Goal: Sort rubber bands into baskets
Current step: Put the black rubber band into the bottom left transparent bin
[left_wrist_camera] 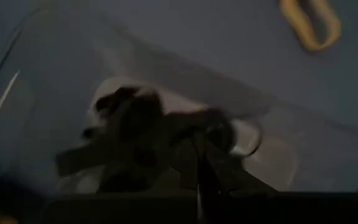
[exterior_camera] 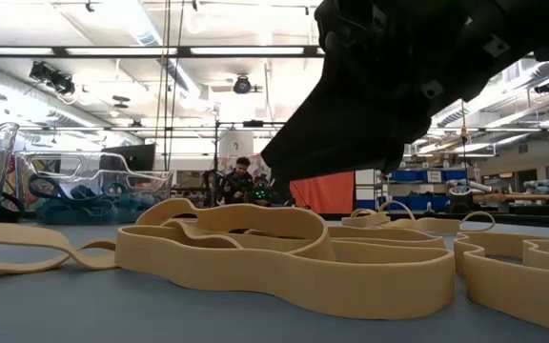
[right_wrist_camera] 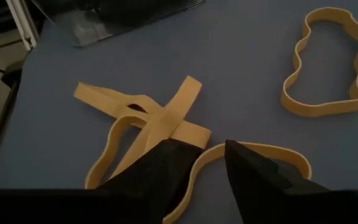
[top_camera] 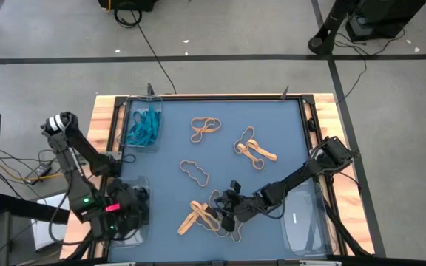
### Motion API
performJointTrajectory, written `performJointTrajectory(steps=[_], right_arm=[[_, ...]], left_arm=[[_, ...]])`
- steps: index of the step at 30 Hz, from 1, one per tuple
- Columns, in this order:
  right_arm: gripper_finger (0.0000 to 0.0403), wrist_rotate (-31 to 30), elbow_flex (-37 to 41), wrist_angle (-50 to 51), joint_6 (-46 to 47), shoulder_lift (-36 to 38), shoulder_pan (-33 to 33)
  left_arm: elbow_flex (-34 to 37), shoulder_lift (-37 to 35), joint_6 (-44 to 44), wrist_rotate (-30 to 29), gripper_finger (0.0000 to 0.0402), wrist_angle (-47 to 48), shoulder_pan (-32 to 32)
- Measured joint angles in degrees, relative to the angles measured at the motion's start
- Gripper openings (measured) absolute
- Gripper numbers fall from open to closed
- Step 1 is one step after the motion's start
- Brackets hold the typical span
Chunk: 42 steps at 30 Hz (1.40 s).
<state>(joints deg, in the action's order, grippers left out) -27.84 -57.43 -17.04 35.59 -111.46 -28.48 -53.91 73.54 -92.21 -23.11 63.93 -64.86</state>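
Blue table (top_camera: 272, 125) strewn with tan rubber bands. Clear basket (top_camera: 143, 122) at the far left corner, filled with teal bands (top_camera: 143, 129); another basket (top_camera: 304, 222) at the near right, a third (top_camera: 140, 188) at the near left under the left arm. Right claw (right_wrist_camera: 213, 163) down over the near tan pile (right_wrist_camera: 148, 124), fingers parted around a tan loop (right_wrist_camera: 253, 152) on the table, not clamped. Left claw (left_wrist_camera: 194, 168) over its basket, pinched shut; whether anything is gripped, cannot tell. Lone wavy tan band (right_wrist_camera: 325, 65) lying apart.
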Motion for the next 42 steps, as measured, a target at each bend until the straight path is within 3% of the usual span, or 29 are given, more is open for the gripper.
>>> performJointTrajectory(steps=[8,13,18,23,33,39,42], right_arm=[[0.0193,-1.05,-0.08,-1.48,0.62,-1.42,-0.23],[0.02,0.93,-1.63,-4.16,0.87,-6.89,-0.18],[0.0193,0.61,-2.56,-2.06,0.86,-6.38,-0.2],[0.0174,3.17,-2.51,-1.96,0.9,-6.47,-0.16],[0.0102,6.03,-2.51,-1.13,0.58,-6.56,-0.16],[0.0014,7.91,-2.5,-0.95,-1.39,-6.53,0.21],[0.0013,5.8,-2.49,-0.18,-1.73,-5.7,0.21]], left_arm=[[2.04,-0.02,-4.72,1.56,0.0011,0.61,-1.71],[3.56,-0.02,-4.55,4.05,0.0077,-0.96,-2.27],[3.5,-0.09,-6.98,7.98,0.0151,-0.21,-3.84],[3.46,-0.09,-10.66,9.41,0.0168,2.55,-5.25],[3.43,-0.11,-11.62,-5.74,0.0167,8.63,-5.82],[2.0,-0.15,-11.97,-14.32,0.0166,11.25,-5.64],[0.62,-0.15,-11.98,-22.51,0.0166,10.86,-5.66]])
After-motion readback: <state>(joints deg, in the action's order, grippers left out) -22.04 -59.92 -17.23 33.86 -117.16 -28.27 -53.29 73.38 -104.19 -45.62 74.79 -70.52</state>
